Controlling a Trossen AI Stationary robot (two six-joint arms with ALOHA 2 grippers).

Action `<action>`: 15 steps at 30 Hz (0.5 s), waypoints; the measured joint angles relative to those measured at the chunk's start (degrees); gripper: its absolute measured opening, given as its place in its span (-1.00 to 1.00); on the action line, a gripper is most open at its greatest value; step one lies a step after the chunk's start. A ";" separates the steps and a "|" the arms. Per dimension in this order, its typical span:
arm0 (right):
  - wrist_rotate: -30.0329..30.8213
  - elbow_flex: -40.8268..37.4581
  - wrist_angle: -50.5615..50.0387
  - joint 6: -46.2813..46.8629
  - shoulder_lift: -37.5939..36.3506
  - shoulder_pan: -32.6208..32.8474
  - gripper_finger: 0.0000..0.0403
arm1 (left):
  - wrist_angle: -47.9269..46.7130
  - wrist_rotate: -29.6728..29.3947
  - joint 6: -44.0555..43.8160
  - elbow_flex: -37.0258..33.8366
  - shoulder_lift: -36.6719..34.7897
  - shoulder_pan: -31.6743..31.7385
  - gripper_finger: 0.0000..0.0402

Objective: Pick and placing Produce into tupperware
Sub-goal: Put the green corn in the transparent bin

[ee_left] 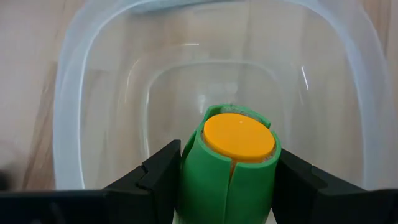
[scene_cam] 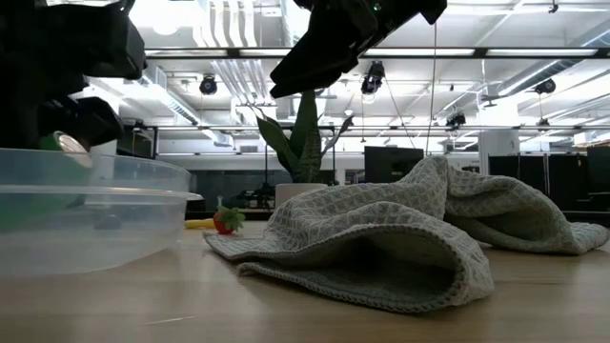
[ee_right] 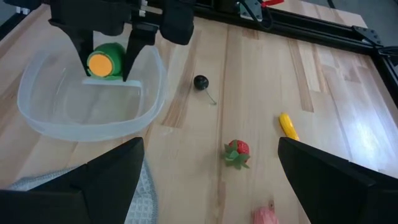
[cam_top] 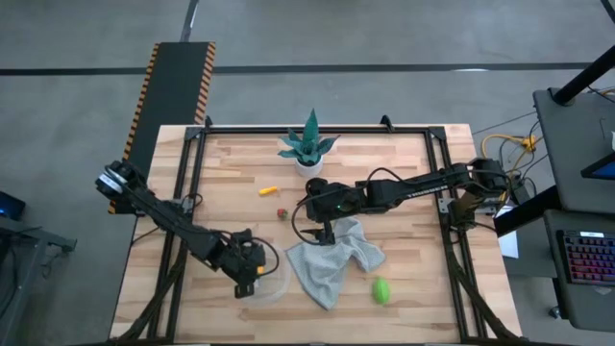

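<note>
The clear tupperware tub (cam_top: 272, 286) stands on the table's near left part and fills the left wrist view (ee_left: 87, 81). My left gripper (ee_left: 227, 180) is over it, shut on a green toy piece with a flat orange end (ee_left: 239, 134). Other produce lies on the wood: a strawberry (ee_right: 237, 152), a yellow-orange piece (ee_right: 288, 126), and a green piece (cam_top: 381, 290) near the right of the grey cloth (cam_top: 332, 258). My right gripper (ee_right: 211, 186) hangs open above the cloth's far edge. My left gripper pinches the green piece by its two opposite green sides (ee_left: 196, 180), one finger (ee_left: 158, 174) on each. The fingers point down from above (ee_right: 106, 43). The piece is held over the tub's inside with its orange end (ee_right: 99, 63) turned sideways. Whether it touches the tub floor, I cannot tell.
A spiky teal plant in a white pot (cam_top: 309, 146) stands at the table's far middle. A small black object with a stem (ee_right: 201, 81) lies by the tub, and something pink (ee_right: 266, 215) lies near the strawberry. The cloth is bunched in a mound (scene_cam: 381, 238) in the low view.
</note>
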 joint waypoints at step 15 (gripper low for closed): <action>0.02 0.00 -0.61 -0.07 0.04 0.02 0.81 | 0.10 -2.39 0.21 -0.02 -1.42 0.30 0.04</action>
